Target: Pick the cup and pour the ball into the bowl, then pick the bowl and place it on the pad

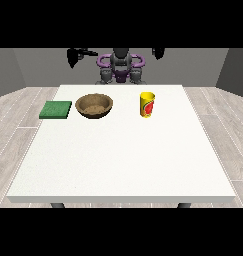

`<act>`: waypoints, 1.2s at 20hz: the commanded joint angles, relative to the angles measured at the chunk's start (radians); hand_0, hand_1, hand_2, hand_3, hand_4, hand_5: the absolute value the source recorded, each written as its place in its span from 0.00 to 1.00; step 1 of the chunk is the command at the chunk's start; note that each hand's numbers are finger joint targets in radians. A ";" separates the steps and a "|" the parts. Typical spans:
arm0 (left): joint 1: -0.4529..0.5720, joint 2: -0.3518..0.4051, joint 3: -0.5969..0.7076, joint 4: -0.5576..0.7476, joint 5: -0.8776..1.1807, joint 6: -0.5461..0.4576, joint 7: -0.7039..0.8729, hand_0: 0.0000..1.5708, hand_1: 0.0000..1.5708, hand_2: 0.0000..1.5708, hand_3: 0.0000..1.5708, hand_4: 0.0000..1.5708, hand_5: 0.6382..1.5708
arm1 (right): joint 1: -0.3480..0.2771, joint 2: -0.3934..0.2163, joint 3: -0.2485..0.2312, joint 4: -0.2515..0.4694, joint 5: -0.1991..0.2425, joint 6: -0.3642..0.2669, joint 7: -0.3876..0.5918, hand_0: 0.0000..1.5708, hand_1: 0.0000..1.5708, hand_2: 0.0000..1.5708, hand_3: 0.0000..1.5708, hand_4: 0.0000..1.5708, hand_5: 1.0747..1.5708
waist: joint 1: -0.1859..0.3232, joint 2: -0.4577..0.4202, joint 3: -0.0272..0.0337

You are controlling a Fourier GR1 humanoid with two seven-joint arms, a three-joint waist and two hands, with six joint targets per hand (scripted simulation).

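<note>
A yellow cup (147,104) with a red mark stands upright on the white table (121,160), right of centre near the far edge. I cannot see the ball; the cup's inside is hidden. A brown wooden bowl (94,105) sits to the cup's left. Further left, near the table's left edge, lies a flat green pad (56,109). Both hands are raised high behind the table, far from all three things. The hand at the view's left (73,56) holds nothing and has fingers sticking out straight. The hand at the view's right (158,52) is partly cut off at the top.
The robot's torso (121,67) stands behind the table's far edge. The front half of the table is bare white surface. Wooden floor surrounds the table on all sides.
</note>
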 commanded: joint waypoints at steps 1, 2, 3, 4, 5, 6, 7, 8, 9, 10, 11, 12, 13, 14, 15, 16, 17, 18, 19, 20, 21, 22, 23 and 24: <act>-0.145 0.040 0.078 0.070 -0.011 -0.009 -0.042 0.00 0.00 0.00 0.00 0.00 0.77 | -0.104 -0.012 -0.028 0.057 -0.017 0.016 -0.044 0.00 0.00 0.00 0.00 0.00 0.99 | -0.014 0.137 0.0002; -0.148 0.054 0.082 0.085 -0.022 -0.017 -0.068 0.00 0.00 0.00 0.00 0.00 0.75 | -0.130 -0.065 -0.078 0.077 -0.054 0.058 -0.043 0.00 0.00 0.00 0.00 0.00 0.99 | -0.016 0.158 0.0003; -0.214 0.051 0.107 0.117 -0.037 0.016 -0.060 0.00 0.00 0.00 0.00 0.00 0.73 | -0.123 -0.026 -0.027 0.087 -0.007 0.044 -0.114 0.00 0.00 0.00 0.00 0.00 0.99 | -0.040 0.209 0.0005; -0.186 0.098 0.164 0.168 -0.009 -0.027 -0.137 0.00 0.00 0.00 0.00 0.00 0.71 | -0.099 -0.037 -0.037 0.069 -0.041 0.081 -0.122 0.00 0.00 0.00 0.00 0.00 0.98 | -0.058 0.220 0.0000; -0.205 0.100 0.169 0.198 -0.021 -0.021 -0.144 0.00 0.00 0.00 0.00 0.00 0.69 | -0.116 -0.048 -0.045 0.088 -0.035 0.082 -0.122 0.00 0.00 0.00 0.00 0.00 0.98 | -0.057 0.225 0.0000; -0.218 0.066 0.120 0.206 -0.049 -0.008 -0.160 0.00 0.00 0.00 0.00 0.00 0.68 | -0.173 -0.056 -0.067 0.138 -0.024 0.069 -0.157 0.00 0.00 0.00 0.00 0.00 0.98 | -0.038 0.265 0.0002; -0.281 0.111 0.189 0.246 -0.015 -0.020 -0.120 0.00 0.00 0.00 0.00 0.00 0.66 | -0.161 -0.054 -0.060 0.132 -0.026 0.074 -0.147 0.00 0.00 0.00 0.00 0.00 0.98 | -0.066 0.255 0.0001; -0.283 0.132 0.197 0.279 -0.012 -0.048 -0.134 0.00 0.00 0.00 0.00 0.00 0.66 | -0.193 -0.047 -0.054 0.149 -0.003 0.045 -0.133 0.00 0.00 0.00 0.00 0.00 0.98 | -0.040 0.243 0.0000; -0.322 0.138 0.212 0.264 -0.008 -0.036 -0.131 0.00 0.00 0.00 0.00 0.00 0.66 | -0.218 -0.101 -0.109 0.203 -0.051 0.110 -0.179 0.00 0.00 0.00 0.00 0.00 0.98 | -0.045 0.291 0.0004; -0.291 0.135 0.214 0.321 -0.024 -0.042 -0.197 0.00 0.00 0.00 0.00 0.00 0.66 | -0.228 -0.110 -0.125 0.200 -0.047 0.091 -0.161 0.00 0.00 0.00 0.00 0.00 0.98 | -0.044 0.265 0.0000; -0.296 0.107 0.204 0.406 -0.044 -0.028 -0.250 0.00 0.00 0.00 0.00 0.00 0.66 | -0.215 -0.084 -0.083 0.177 -0.027 0.081 -0.136 0.00 0.00 0.00 0.00 0.00 0.98 | -0.071 0.247 -0.0002; -0.332 0.133 0.253 0.435 -0.015 -0.033 -0.249 0.00 0.00 0.00 0.00 0.00 0.66 | -0.182 -0.100 -0.087 0.169 -0.050 0.126 -0.146 0.00 0.00 0.00 0.00 0.00 0.98 | -0.102 0.245 -0.0002; -0.324 0.156 0.247 0.404 -0.002 -0.077 -0.278 0.00 0.00 0.00 0.00 0.00 0.66 | -0.246 -0.135 -0.148 0.246 -0.049 0.119 -0.227 0.00 0.00 0.00 0.00 0.00 0.98 | -0.046 0.310 0.0001; -0.357 0.108 0.206 0.448 -0.049 -0.023 -0.233 0.00 0.00 0.00 0.00 0.00 0.65 | -0.246 -0.105 -0.128 0.308 -0.040 0.113 -0.231 0.00 0.00 0.00 0.00 0.00 0.98 | -0.056 0.241 0.0002; -0.360 0.084 0.203 0.497 -0.067 0.003 -0.283 0.00 0.00 0.00 0.00 0.00 0.67 | -0.244 -0.117 -0.112 0.282 -0.031 0.121 -0.198 0.00 0.00 0.00 0.00 0.00 0.98 | -0.077 0.244 0.0000; -0.337 0.083 0.207 0.533 -0.067 -0.007 -0.309 0.00 0.00 0.00 0.00 0.00 0.67 | -0.243 -0.124 -0.138 0.299 -0.066 0.133 -0.175 0.00 0.00 0.00 0.00 0.00 0.98 | -0.069 0.211 0.0000; -0.376 0.092 0.242 0.561 -0.057 0.006 -0.360 0.00 0.00 0.00 0.00 0.00 0.65 | -0.234 -0.121 -0.131 0.287 -0.058 0.143 -0.222 0.00 0.00 0.00 0.00 0.00 0.98 | -0.096 0.256 -0.0001; -0.398 0.079 0.230 0.595 -0.080 0.031 -0.360 0.00 0.00 0.00 0.00 0.00 0.64 | -0.266 -0.114 -0.122 0.315 -0.046 0.129 -0.215 0.00 0.00 0.00 0.00 0.00 0.98 | -0.082 0.251 0.0000; -0.351 0.060 0.213 0.615 -0.093 0.036 -0.380 0.00 0.00 0.00 0.00 0.00 0.64 | -0.233 -0.145 -0.141 0.295 -0.075 0.163 -0.172 0.00 0.00 0.00 0.00 0.00 0.98 | -0.098 0.208 -0.0001; -0.374 0.088 0.248 0.654 -0.070 0.008 -0.440 0.00 0.00 0.00 0.00 0.00 0.65 | -0.262 -0.148 -0.159 0.320 -0.086 0.168 -0.213 0.00 0.00 0.00 0.00 0.00 0.98 | -0.089 0.257 -0.0001; -0.391 0.095 0.258 0.662 -0.060 0.001 -0.436 0.00 0.00 0.00 0.00 0.00 0.64 | -0.267 -0.149 -0.171 0.360 -0.098 0.182 -0.238 0.00 0.00 0.00 0.00 0.00 0.98 | -0.080 0.266 0.0000; -0.406 0.086 0.283 0.707 -0.064 0.033 -0.502 0.00 0.00 0.00 0.00 0.00 0.64 | -0.233 -0.129 -0.128 0.300 -0.067 0.191 -0.283 0.00 0.00 0.00 0.00 0.00 0.99 | -0.130 0.304 -0.0003; -0.385 0.070 0.233 0.688 -0.085 0.030 -0.411 0.00 0.00 0.00 0.00 0.00 0.64 | -0.208 -0.143 -0.159 0.400 -0.079 0.198 -0.258 0.00 0.00 0.00 0.00 0.00 0.98 | -0.084 0.202 0.0002; -0.486 0.095 0.288 0.740 -0.051 0.026 -0.444 0.00 0.00 0.00 0.00 0.00 0.66 | -0.290 -0.164 -0.166 0.376 -0.081 0.189 -0.254 0.00 0.00 0.00 0.00 0.00 0.98 | -0.107 0.289 -0.0001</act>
